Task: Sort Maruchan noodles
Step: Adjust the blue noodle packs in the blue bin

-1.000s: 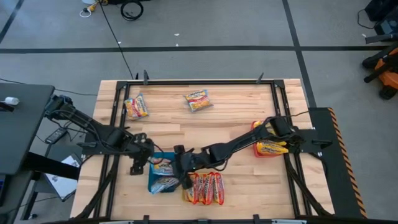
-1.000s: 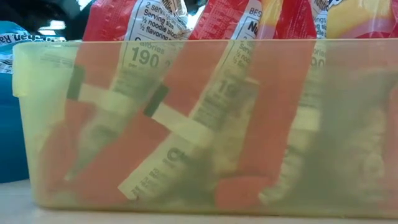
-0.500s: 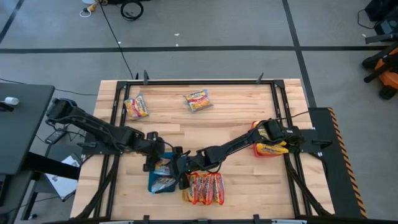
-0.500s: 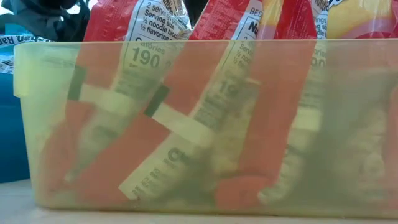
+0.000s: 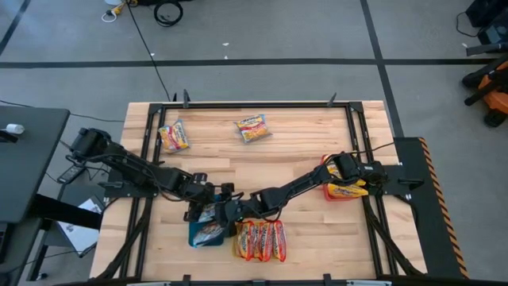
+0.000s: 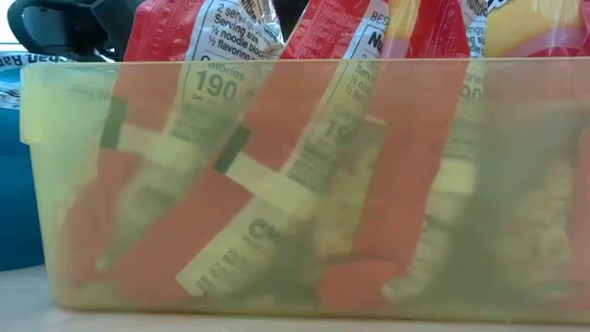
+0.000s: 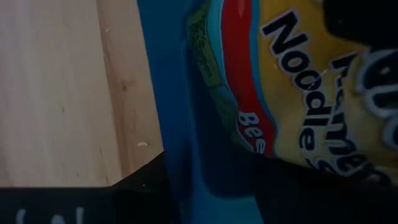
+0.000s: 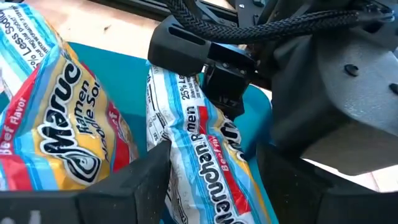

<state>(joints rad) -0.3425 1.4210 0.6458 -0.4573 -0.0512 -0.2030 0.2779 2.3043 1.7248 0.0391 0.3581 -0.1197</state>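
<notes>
A blue tray (image 5: 195, 236) near the table's front edge holds two silvery-white and blue Maruchan packets (image 5: 209, 231). One of them (image 8: 205, 162) lies tilted between the fingers of my open right gripper (image 5: 228, 213) (image 8: 214, 158). My left gripper (image 5: 208, 208) (image 8: 221, 87) hangs right over that packet's far end, its fingers down on either side of the tray's far wall. A yellow tray (image 6: 304, 184) holds several red-orange packets (image 5: 260, 240) standing on edge. A red tray (image 5: 327, 191) at the right holds yellow-orange packets (image 5: 347, 189). Two loose packets (image 5: 175, 136) (image 5: 252, 128) lie flat near the far edge. My right gripper's two fingers stand on either side of the tilted packet, slanting down from the table's right. One fingertip (image 8: 155, 163) lies at the packet's long edge (image 8: 171, 149); I cannot tell whether it touches. The packet's lower end rests in the blue tray.
The blue and yellow trays stand side by side at the front, and both arms meet over them. A black frame (image 5: 238, 104) runs round the wooden table top. Bare wood lies between the loose packets and the trays.
My left gripper has gone toward the table's right edge and down, from beside the blue tray to just over the tilted packet in it, rolling a little on the way. The packets and trays have kept their places, except that the packets in the blue tray have shifted.
</notes>
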